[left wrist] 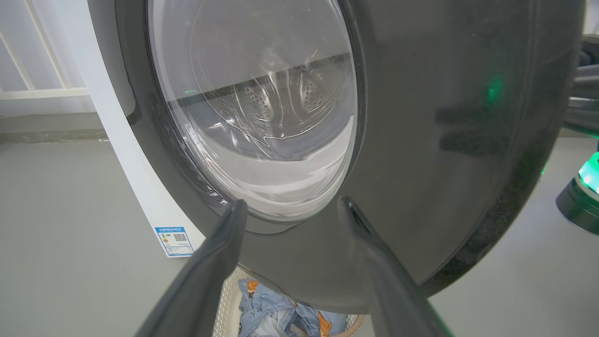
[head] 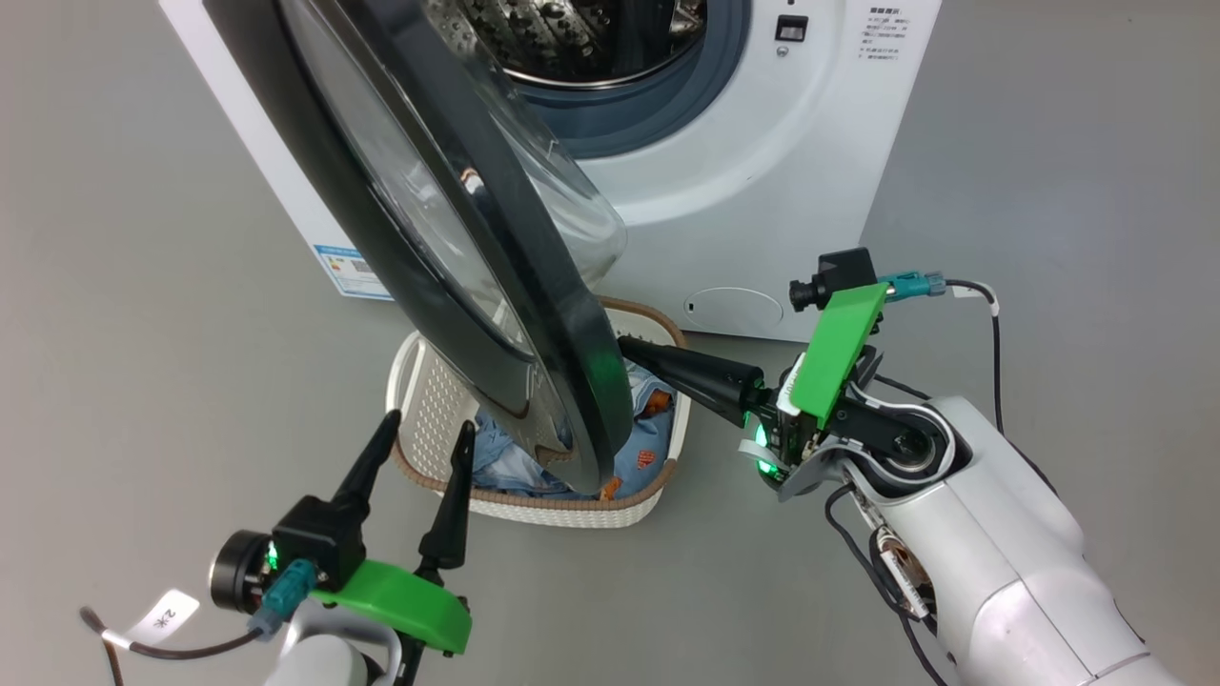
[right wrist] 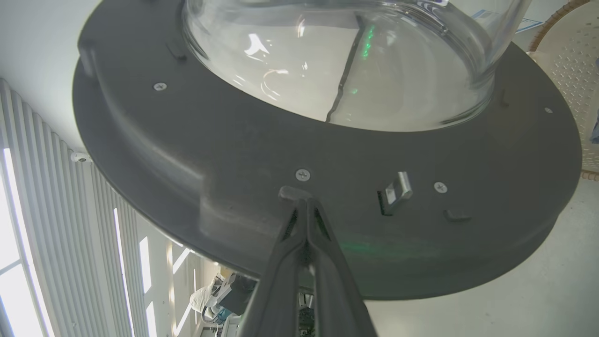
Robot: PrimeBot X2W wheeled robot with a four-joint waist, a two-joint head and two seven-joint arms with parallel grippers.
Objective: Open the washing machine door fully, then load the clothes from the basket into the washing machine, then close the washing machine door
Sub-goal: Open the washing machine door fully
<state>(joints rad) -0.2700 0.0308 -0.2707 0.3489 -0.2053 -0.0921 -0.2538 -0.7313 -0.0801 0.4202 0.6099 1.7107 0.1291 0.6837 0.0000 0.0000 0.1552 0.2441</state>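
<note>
**Door ajar above the laundry basket**

Left gripper (head: 429,424) sits nearest, low in the head view, its two dark fingers spread wide with nothing between them. They point up at the outer face of the washing machine door (head: 448,238). From the left wrist, that gripper (left wrist: 292,203) frames the bottom of the glass window; whether a fingertip touches the door cannot be told.

Right gripper (head: 629,346) reaches in from the right with its fingers pressed together and empty. Its tip meets the inner side of the door near the free edge. In the right wrist view this gripper (right wrist: 304,201) touches the dark inner ring just below a screw (right wrist: 303,175), with a metal latch hook (right wrist: 398,189) to one side.

Beneath the door's lower edge stands the basket (head: 572,514) on the grey floor (head: 143,381). The clothes (head: 648,448) lie inside it, partly hidden by the door.

Behind is the washing machine (head: 762,171), its steel drum (head: 572,38) and grey-blue gasket (head: 667,105) exposed. The door stands out from its front at an angle, only partly open.
</note>
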